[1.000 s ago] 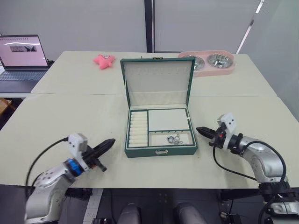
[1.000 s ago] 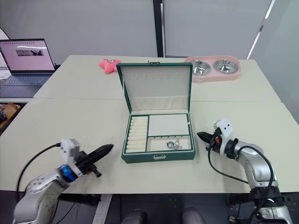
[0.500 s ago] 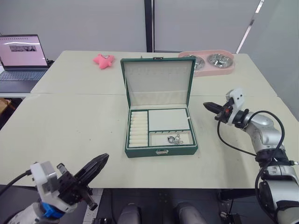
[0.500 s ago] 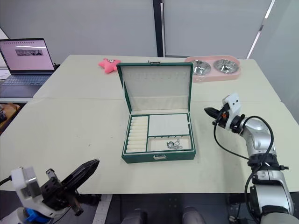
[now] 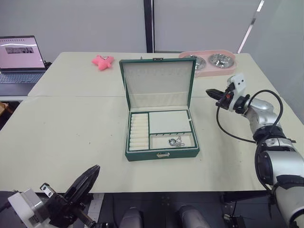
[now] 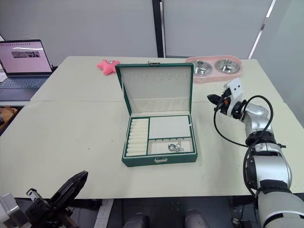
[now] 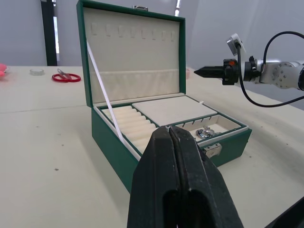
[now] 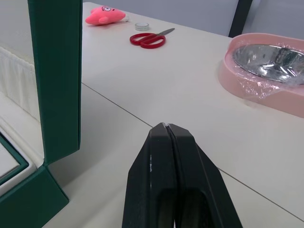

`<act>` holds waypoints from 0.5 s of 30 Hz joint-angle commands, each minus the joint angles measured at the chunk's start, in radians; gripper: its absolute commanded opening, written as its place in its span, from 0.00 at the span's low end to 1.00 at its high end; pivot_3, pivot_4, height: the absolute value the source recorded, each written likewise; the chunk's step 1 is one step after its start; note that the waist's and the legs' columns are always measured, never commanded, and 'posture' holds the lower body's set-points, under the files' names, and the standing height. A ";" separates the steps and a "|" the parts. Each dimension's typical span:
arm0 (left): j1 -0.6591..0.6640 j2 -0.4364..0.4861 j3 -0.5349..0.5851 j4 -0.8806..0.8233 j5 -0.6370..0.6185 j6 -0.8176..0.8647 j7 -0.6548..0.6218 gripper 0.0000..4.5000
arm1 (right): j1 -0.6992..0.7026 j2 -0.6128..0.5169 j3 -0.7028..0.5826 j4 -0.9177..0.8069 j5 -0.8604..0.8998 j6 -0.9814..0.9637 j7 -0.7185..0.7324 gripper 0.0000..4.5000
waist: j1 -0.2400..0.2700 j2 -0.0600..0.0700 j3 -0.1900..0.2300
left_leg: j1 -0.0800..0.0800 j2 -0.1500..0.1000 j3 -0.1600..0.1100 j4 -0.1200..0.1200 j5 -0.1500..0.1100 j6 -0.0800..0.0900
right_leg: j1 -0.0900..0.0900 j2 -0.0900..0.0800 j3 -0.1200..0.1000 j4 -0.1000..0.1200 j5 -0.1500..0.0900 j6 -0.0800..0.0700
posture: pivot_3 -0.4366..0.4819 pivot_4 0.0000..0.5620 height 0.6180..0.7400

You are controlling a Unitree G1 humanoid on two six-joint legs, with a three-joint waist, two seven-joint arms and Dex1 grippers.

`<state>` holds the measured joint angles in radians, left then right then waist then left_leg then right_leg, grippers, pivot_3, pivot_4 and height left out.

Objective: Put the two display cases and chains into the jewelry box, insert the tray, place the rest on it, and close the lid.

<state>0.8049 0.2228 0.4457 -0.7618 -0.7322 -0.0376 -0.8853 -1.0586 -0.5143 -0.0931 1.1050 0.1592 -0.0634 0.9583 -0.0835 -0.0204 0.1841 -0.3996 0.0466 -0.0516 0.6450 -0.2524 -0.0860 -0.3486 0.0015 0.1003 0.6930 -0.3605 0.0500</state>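
With both empty grippers' jaws clenched, the stiff, light lid [image 5: 156, 84] is standing open, probably best pushed at its 12 o'clock edge.

Right arm [image 5: 266, 114] in smooth silver-grey shells, black looping cable along it, white block with a small orange-red mark at the wrist, right gripper [image 5: 212, 92] with tapered matte black fingers, left gripper [image 5: 86, 177] matching black, white wrist block.
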 commanded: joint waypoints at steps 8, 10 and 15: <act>0.014 0.005 -0.001 0.031 -0.005 -0.073 -0.005 0.00 | -0.111 0.046 -0.029 0.103 -0.022 -0.084 -0.032 0.00 | -0.003 0.000 0.000 | 0.000 0.000 0.000 0.000 0.000 0.000 | 0.000 0.000 0.000 0.001 0.000 0.000 | 0.48 0.27 1.00; 0.017 0.011 -0.005 0.032 -0.003 -0.075 -0.007 0.00 | -0.121 0.059 -0.035 0.110 -0.018 -0.088 -0.036 0.00 | -0.003 0.001 0.000 | 0.000 0.000 0.000 0.000 0.000 0.000 | 0.000 0.000 0.000 0.001 0.000 0.000 | 0.48 0.27 1.00; 0.023 0.017 -0.016 0.032 -0.005 -0.079 -0.006 0.00 | -0.146 0.084 -0.074 0.108 0.019 -0.082 -0.014 0.00 | -0.003 0.001 0.001 | 0.000 0.000 0.000 0.000 0.000 0.000 | 0.000 0.000 0.000 0.001 0.000 0.000 | 0.48 0.27 1.00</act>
<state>0.8123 0.2338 0.4382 -0.7188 -0.7268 -0.0967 -0.8858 -1.1673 -0.4273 -0.1370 1.2313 0.1448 -0.1289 0.9304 -0.0865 -0.0193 0.1847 -0.3996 0.0469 -0.0519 0.6450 -0.2524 -0.0860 -0.3489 0.0015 0.1001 0.6941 -0.3605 0.0499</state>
